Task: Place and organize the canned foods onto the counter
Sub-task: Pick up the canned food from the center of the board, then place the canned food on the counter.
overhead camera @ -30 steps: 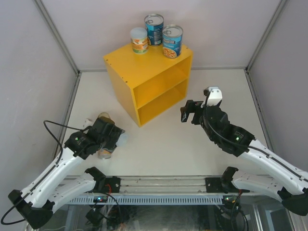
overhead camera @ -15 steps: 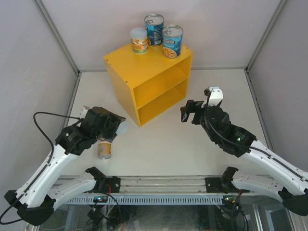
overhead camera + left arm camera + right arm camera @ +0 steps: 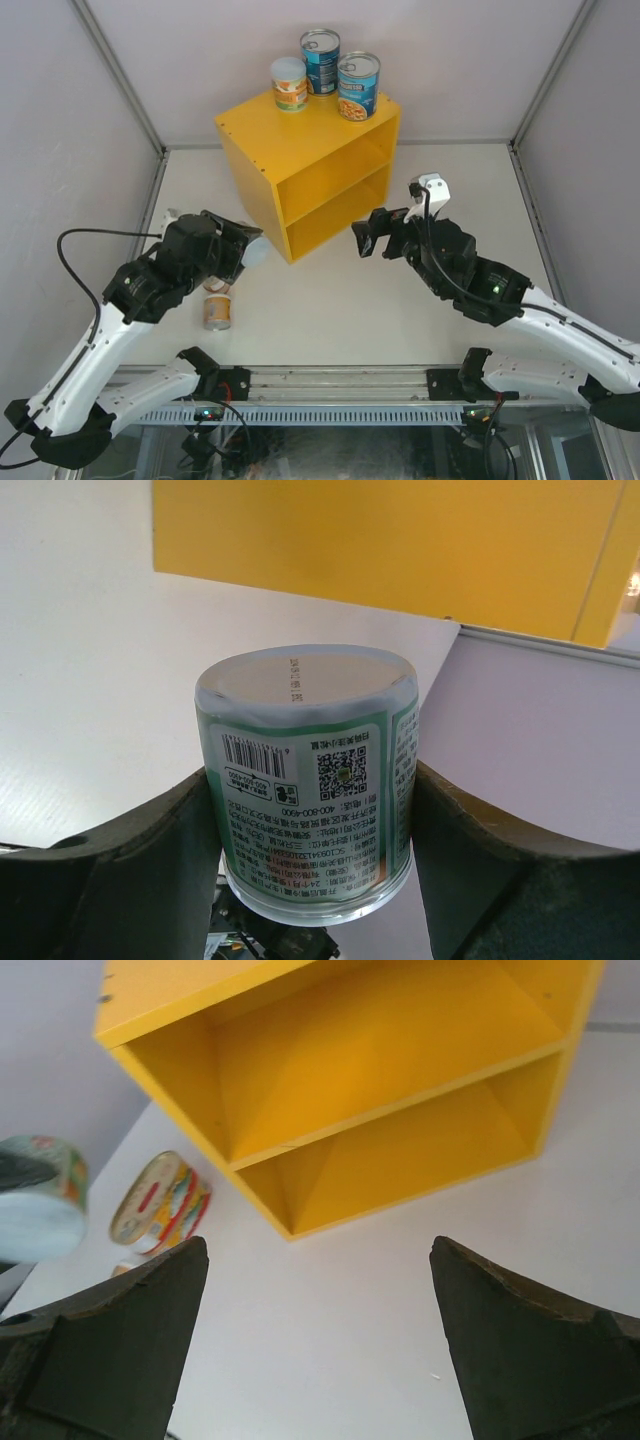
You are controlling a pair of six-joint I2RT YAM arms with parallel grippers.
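My left gripper [image 3: 240, 254] is shut on a small round can [image 3: 305, 780] with a pale lid and a green label, held off the table just left of the yellow counter [image 3: 300, 165]. On the counter's top stand a small pale-lidded can [image 3: 289, 84] and two tall blue-labelled cans [image 3: 320, 60] [image 3: 358, 86]. An oval tin with a red-yellow label [image 3: 217, 310] lies on the table below the left arm; the oval tin [image 3: 160, 1200] also shows in the right wrist view. My right gripper [image 3: 366, 236] is open and empty, facing the counter's open shelves [image 3: 380, 1080].
Grey walls close in the table on three sides. A black cable [image 3: 75, 240] loops off the left arm. The counter's two shelf bays hold nothing.
The left arm has lifted the small can higher above the table. The right gripper has moved left, closer to the counter.
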